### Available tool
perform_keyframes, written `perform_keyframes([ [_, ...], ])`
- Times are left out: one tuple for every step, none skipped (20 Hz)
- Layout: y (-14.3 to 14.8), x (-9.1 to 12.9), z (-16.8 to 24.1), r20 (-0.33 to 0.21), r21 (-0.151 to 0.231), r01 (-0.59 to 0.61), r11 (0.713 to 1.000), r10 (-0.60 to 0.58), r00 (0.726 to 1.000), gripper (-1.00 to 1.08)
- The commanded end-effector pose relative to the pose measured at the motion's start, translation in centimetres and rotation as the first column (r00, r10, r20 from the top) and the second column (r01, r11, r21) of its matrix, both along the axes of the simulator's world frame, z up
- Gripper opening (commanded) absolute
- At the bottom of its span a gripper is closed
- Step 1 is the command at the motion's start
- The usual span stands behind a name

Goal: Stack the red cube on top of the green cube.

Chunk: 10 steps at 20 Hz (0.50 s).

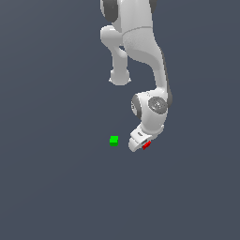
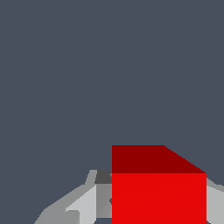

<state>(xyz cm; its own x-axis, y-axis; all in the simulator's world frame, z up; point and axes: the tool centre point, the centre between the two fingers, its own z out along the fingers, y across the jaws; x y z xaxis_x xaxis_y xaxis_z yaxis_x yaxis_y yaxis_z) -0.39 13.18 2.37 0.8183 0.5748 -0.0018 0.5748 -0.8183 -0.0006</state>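
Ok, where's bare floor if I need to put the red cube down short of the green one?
Bare surface surrounds the green cube on every side; the gap between it and the end effector is narrow. Only the red cube at the end effector is crowded.

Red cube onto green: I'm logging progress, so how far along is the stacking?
Done: the gripper has reached the red cube, and the wrist view shows the cube between its fingers, apparently grasped. In hand: carrying it. Left: moving toward the exterior view's left to the green cube, which stands apart with nothing on it, then placing and releasing.
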Motion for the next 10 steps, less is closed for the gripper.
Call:
perform_keyframes([
  [0.0, 0.0, 0.7, 0.002, 0.000, 0.000, 1.000, 0.000, 1.000, -1.00],
  [0.0, 0.0, 1.1, 0.002, 0.000, 0.000, 1.000, 0.000, 1.000, -1.00],
  [0.0, 0.0, 1.6, 0.002, 0.000, 0.000, 1.000, 0.000, 1.000, -1.00],
  [0.0, 0.0, 2.1, 0.002, 0.000, 0.000, 1.000, 0.000, 1.000, -1.00],
  [0.0, 0.0, 2.7, 0.002, 0.000, 0.000, 1.000, 0.000, 1.000, -1.00],
  [0.0, 0.0, 3.3, 0.002, 0.000, 0.000, 1.000, 0.000, 1.000, -1.00],
  [0.0, -0.1, 4.1, 0.002, 0.000, -0.001, 1.000, 0.001, 1.000, -1.00],
  [0.0, -0.1, 4.8, 0.002, 0.000, -0.001, 1.000, 0.001, 1.000, -1.00],
  [0.0, -0.1, 5.6, 0.002, 0.000, -0.001, 1.000, 0.001, 1.000, -1.00],
  [0.0, -0.1, 6.3, 0.002, 0.000, -0.001, 1.000, 0.001, 1.000, -1.00],
])
